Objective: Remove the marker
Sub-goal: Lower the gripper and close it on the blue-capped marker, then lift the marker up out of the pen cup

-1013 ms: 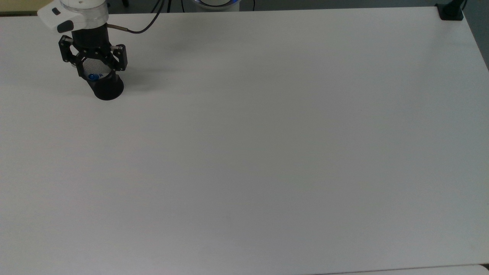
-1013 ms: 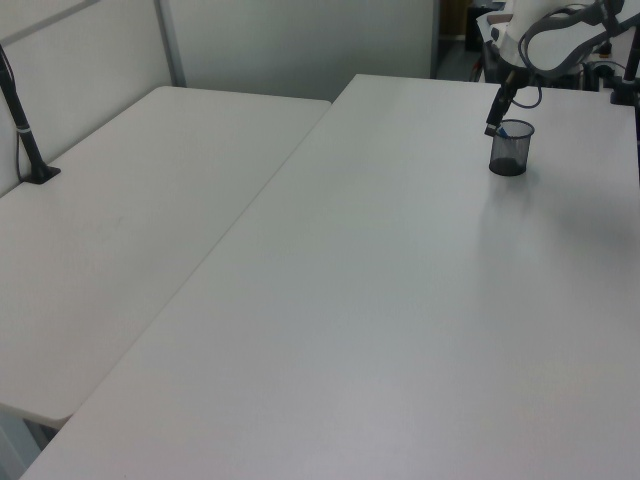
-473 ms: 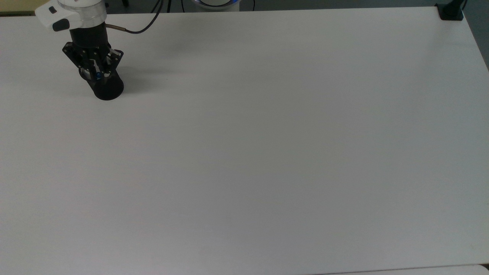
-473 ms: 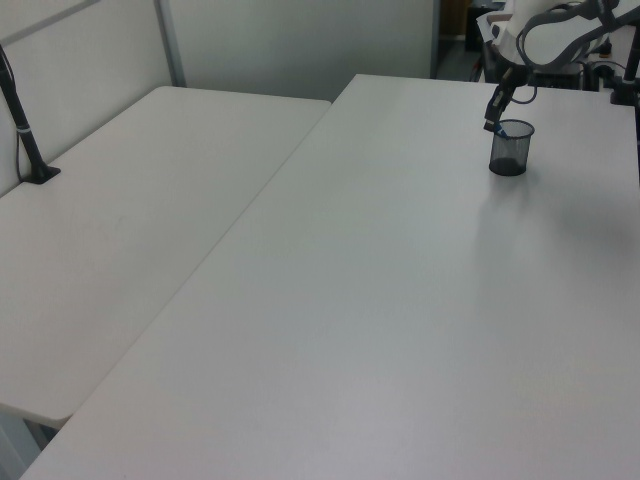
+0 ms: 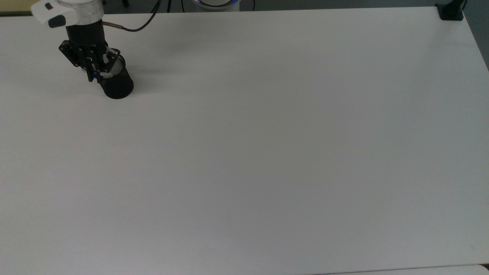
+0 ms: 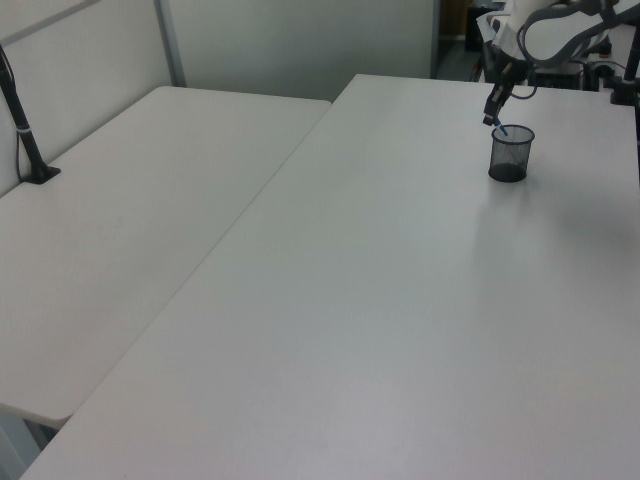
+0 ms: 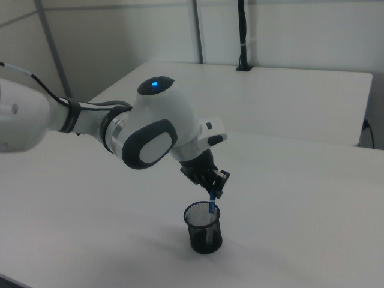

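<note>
White table [image 5: 267, 152], bare apart from the work in the top view's upper-left corner. A second table [image 6: 130, 200] sits alongside on the left view's left, with a black post [image 6: 25, 125] clamped at its far edge.

Arm [image 7: 144, 135] reaches down at a slant over the black mesh cup [image 7: 204, 228]. Cup stands upright on the table, base flat.

Gripper [image 7: 214, 185] is just above the cup's rim, toward one side of the opening, with its fingers closed tight on the upper end of the marker [image 7: 211, 205]. No gap visible between fingers and pen in the right view.

Marker position: top clamped in the gripper, blue section crossing the rim, lower part inside the cup behind the mesh. It hangs tilted, at an angle to the gripper. In the top view only a spot of blue shows at the fingertips [image 5: 93, 73].

Progress, my read:
- Grasp: done.
- Extraction: begun, not finished; most of the barrel looks to be below the rim.
- Left: lift until the tail clears the rim, move off to the side, set down on the table.

Watch item: the tilted pull could drag the marker on the rim and tip the light cup.
</note>
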{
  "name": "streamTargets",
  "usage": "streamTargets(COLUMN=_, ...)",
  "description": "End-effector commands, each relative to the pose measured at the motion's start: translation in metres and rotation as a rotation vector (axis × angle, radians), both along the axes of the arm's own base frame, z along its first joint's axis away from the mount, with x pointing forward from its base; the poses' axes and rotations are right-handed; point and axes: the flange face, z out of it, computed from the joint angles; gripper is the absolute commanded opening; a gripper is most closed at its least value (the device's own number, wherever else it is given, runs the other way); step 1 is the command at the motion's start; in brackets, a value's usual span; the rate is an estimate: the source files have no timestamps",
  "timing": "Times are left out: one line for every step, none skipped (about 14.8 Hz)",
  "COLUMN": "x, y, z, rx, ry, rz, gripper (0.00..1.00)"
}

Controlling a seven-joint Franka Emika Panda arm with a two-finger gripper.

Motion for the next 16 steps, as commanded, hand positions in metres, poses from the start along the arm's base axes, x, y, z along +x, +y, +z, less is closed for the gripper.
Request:
streamTargets(x=-0.009, y=0.001, z=0.044, rx=0.020, ry=-0.063, rz=-0.022, gripper=0.00)
streamTargets(x=-0.007, y=0.006, z=0.059, rx=0.030, ry=-0.055, rz=-0.016, gripper=0.00)
streamTargets(x=-0.004, y=0.009, z=0.072, rx=0.041, ry=-0.049, rz=-0.022, gripper=0.00)
streamTargets(x=-0.003, y=0.012, z=0.089, rx=0.055, ry=-0.067, rz=-0.043, gripper=0.00)
streamTargets(x=-0.001, y=0.016, z=0.104, rx=0.070, ry=-0.094, rz=-0.059, gripper=0.00)
streamTargets(x=0.002, y=0.025, z=0.118, rx=0.092, ry=-0.120, rz=-0.067, gripper=0.00)
streamTargets(x=0.006, y=0.035, z=0.132, rx=0.115, ry=-0.136, rz=-0.071, gripper=0.00)
streamTargets(x=0.009, y=0.046, z=0.145, rx=0.137, ry=-0.135, rz=-0.074, gripper=0.00)
streamTargets(x=0.018, y=0.075, z=0.169, rx=0.162, ry=-0.126, rz=-0.073, gripper=0.00)
streamTargets(x=0.023, y=0.091, z=0.178, rx=0.178, ry=-0.126, rz=-0.087, gripper=0.00)
streamTargets(x=0.028, y=0.112, z=0.178, rx=0.190, ry=-0.106, rz=-0.084, gripper=0.00)
streamTargets(x=0.031, y=0.134, z=0.174, rx=0.200, ry=-0.083, rz=-0.069, gripper=0.00)
streamTargets(x=0.034, y=0.152, z=0.168, rx=0.207, ry=-0.056, rz=-0.058, gripper=0.00)
streamTargets(x=0.038, y=0.170, z=0.156, rx=0.217, ry=-0.014, rz=-0.053, gripper=0.00)
streamTargets(x=0.043, y=0.189, z=0.142, rx=0.222, ry=0.031, rz=-0.040, gripper=0.00)
streamTargets(x=0.047, y=0.205, z=0.129, rx=0.226, ry=0.066, rz=-0.028, gripper=0.00)
